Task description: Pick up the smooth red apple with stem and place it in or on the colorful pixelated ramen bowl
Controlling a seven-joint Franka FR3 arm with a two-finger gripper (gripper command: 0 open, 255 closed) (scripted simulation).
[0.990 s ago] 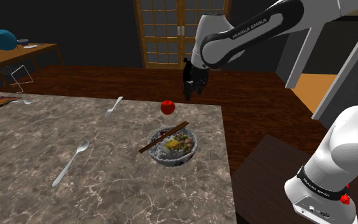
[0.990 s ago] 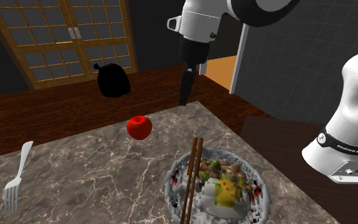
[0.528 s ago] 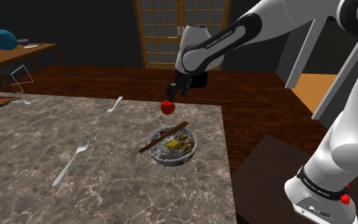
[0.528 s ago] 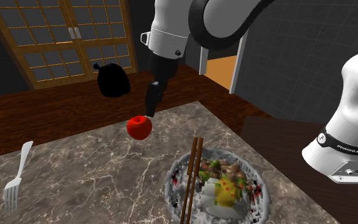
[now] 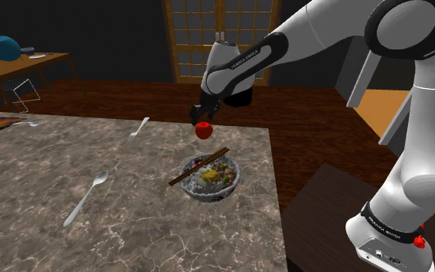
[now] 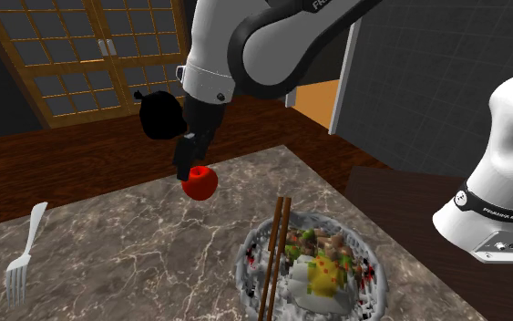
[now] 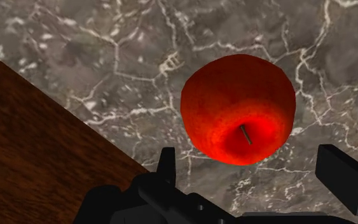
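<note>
We see a marble table [image 5: 115, 232] carrying everything, and the white arm [image 5: 316, 35] reaching over its far edge. The bowl [image 5: 205, 197], full of food with chopsticks [image 5: 198, 167] across its rim, sits toward the table's edge on the shoulder view's right, nearer the stand than the apple and apart from it. The apple [image 5: 203, 130] rests on the table by the far edge, upright, its stem pointing up at the gripper. The gripper [image 7: 255, 167] hangs just above the apple, released: in the wrist view its two fingers stand well apart, with the apple ahead of them and touching neither. We judge the apple sits slightly nearer one finger than the other, so the coming move is a straight descent with a small sideways correction before closing. Being round, the apple offers no preferred grasp axis.
</note>
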